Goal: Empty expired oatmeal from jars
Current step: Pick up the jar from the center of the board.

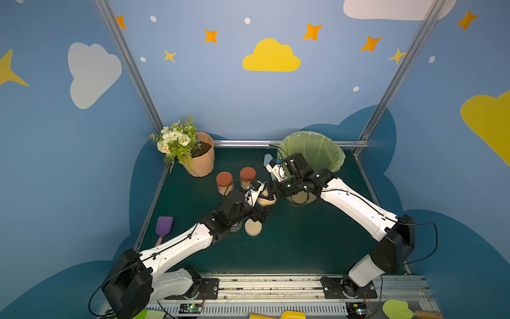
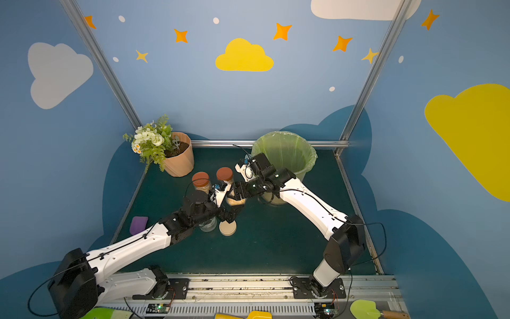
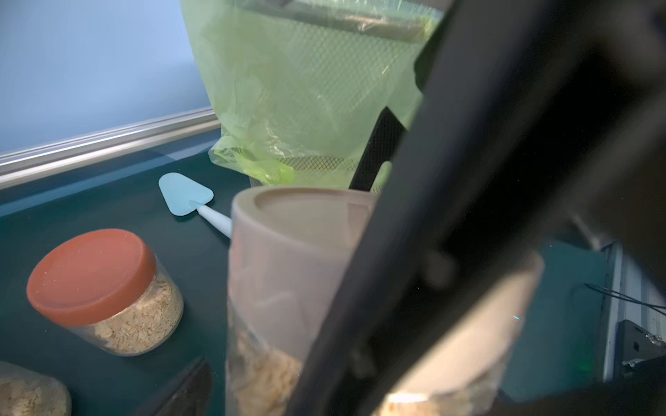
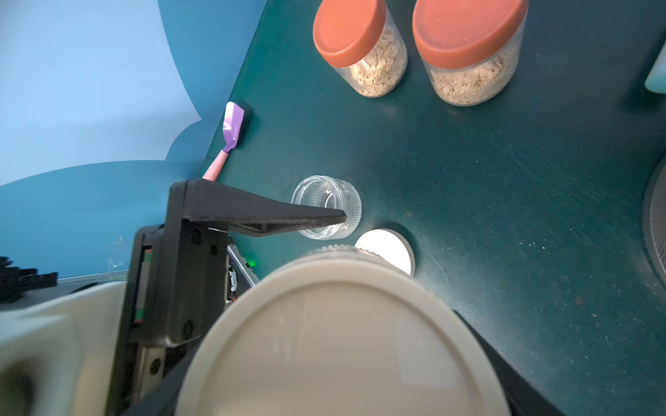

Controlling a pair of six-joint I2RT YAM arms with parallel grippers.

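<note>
The bin [image 1: 314, 147], lined with green plastic, stood in the far right corner of the table [image 1: 303, 243]. Its rim was just beside the silver back rail [image 1: 248, 143] and near the right side rail [image 1: 368, 182]. Just left of the bin's foot, a little nearer the arm bases, the beige-lidded jar [image 1: 267, 201] was upright, with tan oatmeal [image 3: 266, 378] showing through its clear wall. The right gripper [image 1: 267, 191] reached across the bin's front and pinched that jar's lid [image 4: 335, 342] between its jaws. The left gripper [image 1: 263, 207] had its jaws spread wide on either side of the jar's body. One finger [image 4: 266, 218] stood apart from the jar, and whether the other touched the wall could not be told. Farther left of the bin, a red-lidded jar [image 1: 225, 179] and its twin jar [image 1: 247, 174] stood side by side, slightly apart, both holding oatmeal. Nearer the bases than those, an empty jar [image 4: 326, 207] and a loose beige lid [image 4: 385, 252] sat just beside each other. A blue spatula [image 3: 185, 194] lay near the bin's foot. The flowerpot [image 1: 202, 163] filled the back left corner, well apart from the bin, and a purple spatula [image 1: 164, 225] lay at the left edge. From the bin's front to the base track, bare green table lay open between the arms. The lids were plain colour and the jar walls clear.
</note>
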